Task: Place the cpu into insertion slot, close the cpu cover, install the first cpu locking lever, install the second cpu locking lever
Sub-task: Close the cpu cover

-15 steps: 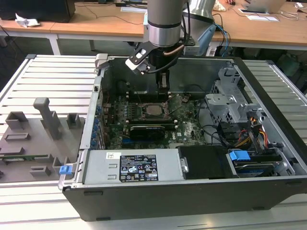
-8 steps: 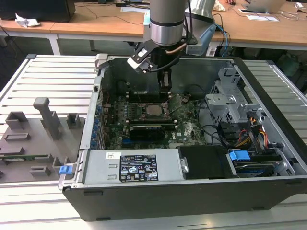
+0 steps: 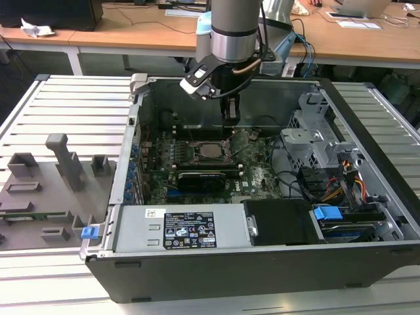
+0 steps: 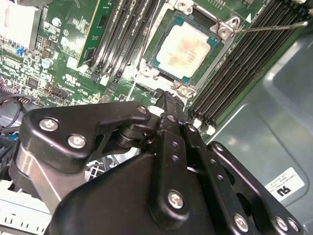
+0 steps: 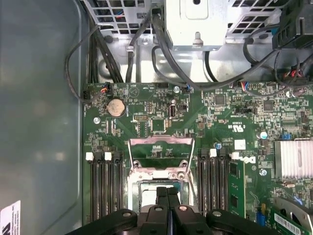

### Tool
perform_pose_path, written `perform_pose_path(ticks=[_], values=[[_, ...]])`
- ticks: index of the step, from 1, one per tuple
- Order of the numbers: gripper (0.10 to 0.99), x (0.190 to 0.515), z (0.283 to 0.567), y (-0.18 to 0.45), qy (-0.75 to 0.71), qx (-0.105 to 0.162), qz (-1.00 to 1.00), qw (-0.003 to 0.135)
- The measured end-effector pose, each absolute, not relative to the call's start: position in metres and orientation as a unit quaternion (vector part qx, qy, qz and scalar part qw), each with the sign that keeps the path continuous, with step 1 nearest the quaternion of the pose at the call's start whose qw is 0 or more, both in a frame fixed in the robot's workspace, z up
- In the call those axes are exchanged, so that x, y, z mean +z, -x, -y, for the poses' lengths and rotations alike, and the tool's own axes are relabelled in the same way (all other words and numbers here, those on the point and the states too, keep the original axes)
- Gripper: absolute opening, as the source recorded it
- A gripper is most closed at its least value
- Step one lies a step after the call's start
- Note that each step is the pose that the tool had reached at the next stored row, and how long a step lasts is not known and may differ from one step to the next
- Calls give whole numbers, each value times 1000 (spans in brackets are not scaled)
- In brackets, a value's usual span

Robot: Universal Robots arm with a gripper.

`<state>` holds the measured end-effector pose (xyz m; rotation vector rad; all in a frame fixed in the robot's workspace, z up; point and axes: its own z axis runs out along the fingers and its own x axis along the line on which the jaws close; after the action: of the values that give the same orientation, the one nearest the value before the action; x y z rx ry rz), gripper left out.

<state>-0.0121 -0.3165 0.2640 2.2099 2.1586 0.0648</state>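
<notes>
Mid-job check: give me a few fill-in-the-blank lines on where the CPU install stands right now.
1. The cpu lies ____ the insertion slot.
2. The cpu cover stands ____, not down over the cpu.
3. The gripper, over the socket, has its fingers ____, with nothing seen between them.
Missing words: in; open; shut.

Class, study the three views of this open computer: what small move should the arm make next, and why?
Probably tip the cpu cover down over the cpu. The chip already lies in the insertion slot, the cover stands raised off it, and the gripper hangs close by with its jaws shut and empty.
</notes>
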Motion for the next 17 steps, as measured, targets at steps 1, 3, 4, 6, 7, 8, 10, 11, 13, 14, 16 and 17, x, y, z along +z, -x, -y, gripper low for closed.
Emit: perform_pose_path(ticks=[1,3,4,6,7,8,10,11,13,14,16,17], values=[[106,264,317,11,-715,21,-698,26],[106,264,316,9,-715,21,-698,26],[106,264,316,8,-715,21,-698,26],[106,264,316,5,-715,21,-698,26],[106,264,316,1,-715,21,-698,26],[106,264,316,-1,-715,21,-698,26],[106,264,317,-7,-715,21,-698,26],[106,264,316,-9,-715,21,-698,26],[106,264,317,-11,-715,21,-698,25],[106,264,317,-12,-715,20,-698,25],[106,264,316,-21,-715,19,-698,23],[106,264,316,-26,-715,18,-698,23]])
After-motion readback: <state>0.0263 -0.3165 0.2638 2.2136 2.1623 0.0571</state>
